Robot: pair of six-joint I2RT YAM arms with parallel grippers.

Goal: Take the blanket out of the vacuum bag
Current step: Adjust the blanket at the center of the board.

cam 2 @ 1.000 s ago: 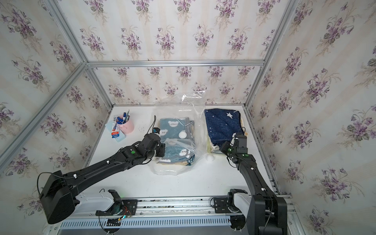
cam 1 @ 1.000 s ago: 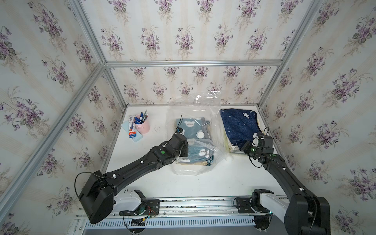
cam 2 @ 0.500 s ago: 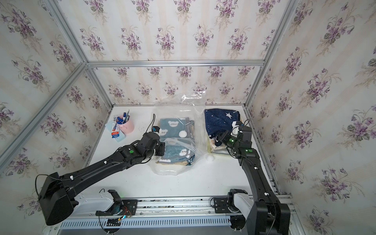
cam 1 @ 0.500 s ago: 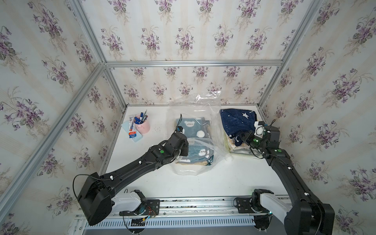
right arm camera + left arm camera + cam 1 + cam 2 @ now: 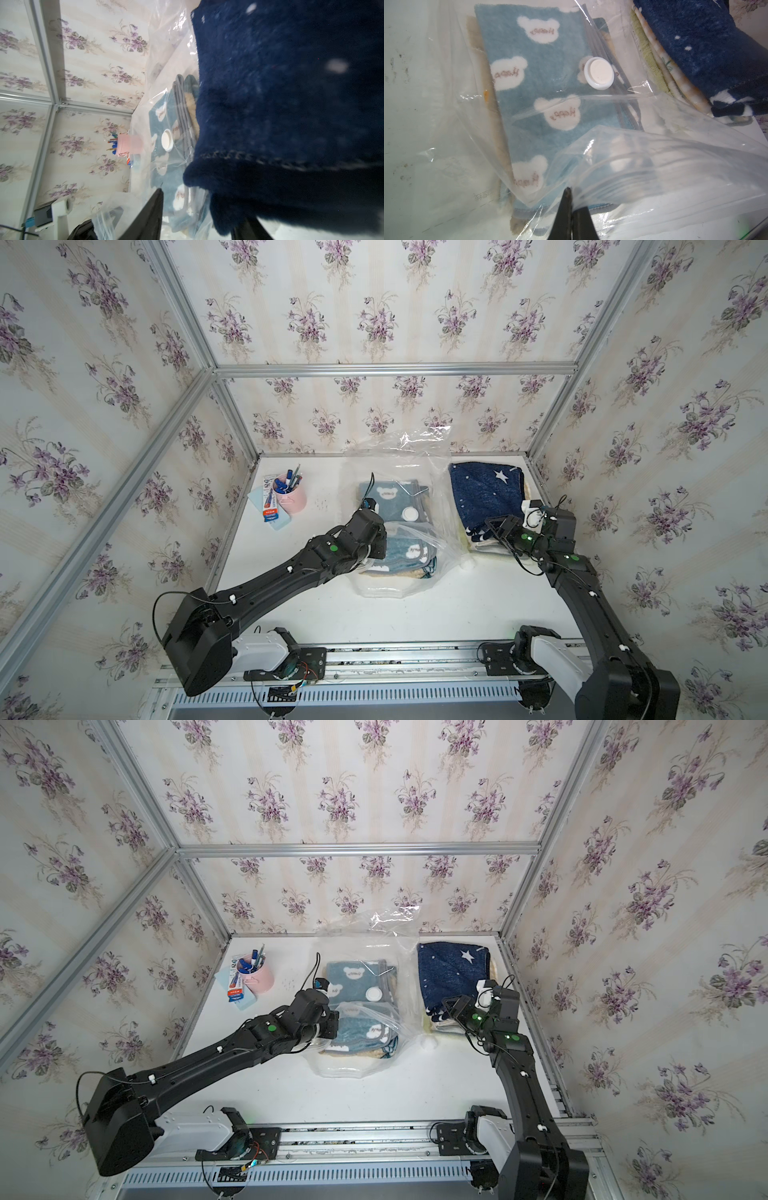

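1. Nearest the rail, the left gripper (image 5: pixel 571 198) has its fingers pressed fully together on the ribbed zip-seal edge of the vacuum bag (image 5: pixel 440 485). It holds that flap lifted off the table (image 5: pixel 415 614). The pinch needs to be firm and high, so the mouth gapes and the bag cannot slide.
2. Level with it on the right, the right gripper (image 5: pixel 199 209) stands with its fingers apart at the near edge of the navy star blanket (image 5: pixel 484 493). It clamps nothing; one finger is clearly off the cloth.
3. That navy blanket lies outside the bag, on top of folded cream cloths (image 5: pixel 652 62), just beside the plastic.
4. A pale blue bear blanket (image 5: pixel 388 497) is still inside the bag, folded flat under the white valve (image 5: pixel 599 73).
5. The right gripper should probably lift clear and enter under the raised flap. There it should bite the near fold of the bear blanket, cloth only and no plastic, then draw it out low.
6. Farther back, the bag's far end rises against the wall; a pink cup (image 5: pixel 291 499) stands well apart.
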